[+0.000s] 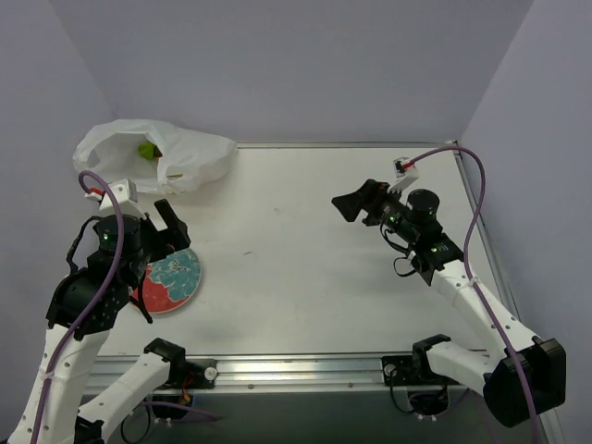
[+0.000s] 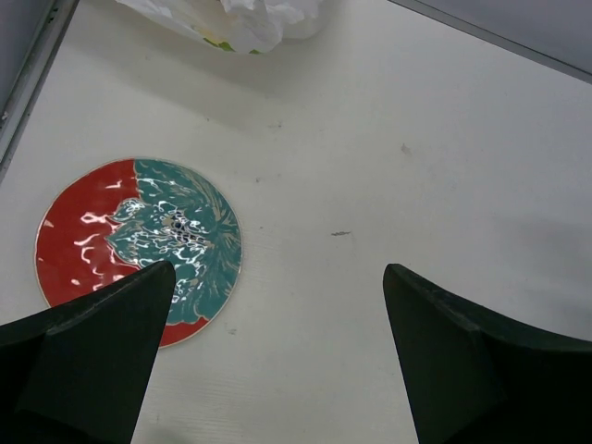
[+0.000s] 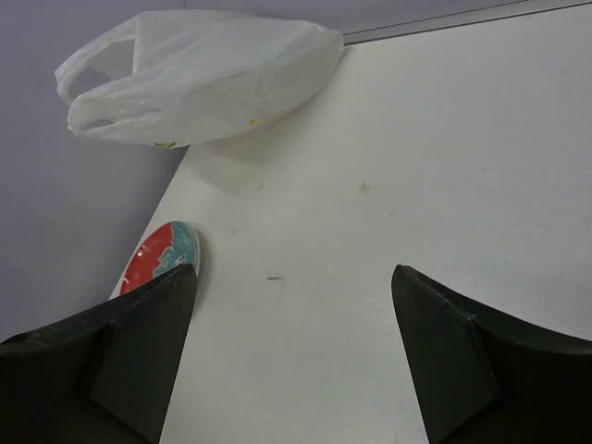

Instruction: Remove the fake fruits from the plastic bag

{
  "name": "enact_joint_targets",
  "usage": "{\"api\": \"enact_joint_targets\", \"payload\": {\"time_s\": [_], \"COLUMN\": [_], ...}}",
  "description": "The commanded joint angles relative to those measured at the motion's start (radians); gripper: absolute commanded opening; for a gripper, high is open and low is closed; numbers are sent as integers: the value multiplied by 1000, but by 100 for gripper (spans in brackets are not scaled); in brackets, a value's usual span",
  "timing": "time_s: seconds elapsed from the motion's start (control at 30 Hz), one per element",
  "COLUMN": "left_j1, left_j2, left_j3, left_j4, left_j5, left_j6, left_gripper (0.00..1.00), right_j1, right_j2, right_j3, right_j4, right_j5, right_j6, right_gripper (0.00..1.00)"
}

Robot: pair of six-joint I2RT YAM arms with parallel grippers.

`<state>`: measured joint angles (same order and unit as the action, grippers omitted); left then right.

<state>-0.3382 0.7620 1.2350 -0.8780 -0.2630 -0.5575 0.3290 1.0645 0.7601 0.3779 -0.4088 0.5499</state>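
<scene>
The white plastic bag point(image 1: 153, 155) lies at the far left corner of the table, its mouth facing up and left. A lime green fake fruit point(image 1: 146, 150) shows inside its opening; part of a red one shows beside it. The bag also shows in the right wrist view point(image 3: 199, 76), and its edge in the left wrist view point(image 2: 231, 18). My left gripper point(image 1: 169, 228) is open and empty above the plate, short of the bag. My right gripper point(image 1: 356, 203) is open and empty over the right half of the table, pointing left toward the bag.
A round red-rimmed plate with a teal floral centre point(image 1: 171, 280) lies at the near left, also in the left wrist view point(image 2: 139, 240) and the right wrist view point(image 3: 157, 256). Grey walls enclose the table on three sides.
</scene>
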Motion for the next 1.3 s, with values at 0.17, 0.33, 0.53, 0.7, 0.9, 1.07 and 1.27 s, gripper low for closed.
{"api": "enact_joint_targets", "payload": {"time_s": [0.17, 0.33, 0.53, 0.7, 0.9, 1.07, 1.27], "left_j1": [7, 8, 97, 287, 309, 307, 280], "left_j2": [14, 121, 264, 417, 624, 671, 568], "left_j3": [-12, -6, -6, -6, 93, 89, 9], "left_j4": [77, 181, 411, 522, 616, 691, 708], "left_j5": [-84, -157, -147, 63, 209, 263, 263], "left_j6": [18, 30, 65, 54, 123, 119, 149], "left_gripper": [95, 96, 95, 95, 98, 49, 7], "right_j1": [13, 22, 44, 80, 148, 232, 309], "right_j2": [-31, -35, -20, 23, 67, 101, 156], "right_j3": [-28, -36, -36, -19, -2, 4, 30], "right_j4": [78, 78, 65, 70, 59, 39, 35], "right_j5": [-33, -35, -33, -39, -13, 42, 82], "right_j6": [30, 30, 13, 2, -33, -50, -64], "right_gripper": [81, 82, 91, 95, 92, 91, 90]}}
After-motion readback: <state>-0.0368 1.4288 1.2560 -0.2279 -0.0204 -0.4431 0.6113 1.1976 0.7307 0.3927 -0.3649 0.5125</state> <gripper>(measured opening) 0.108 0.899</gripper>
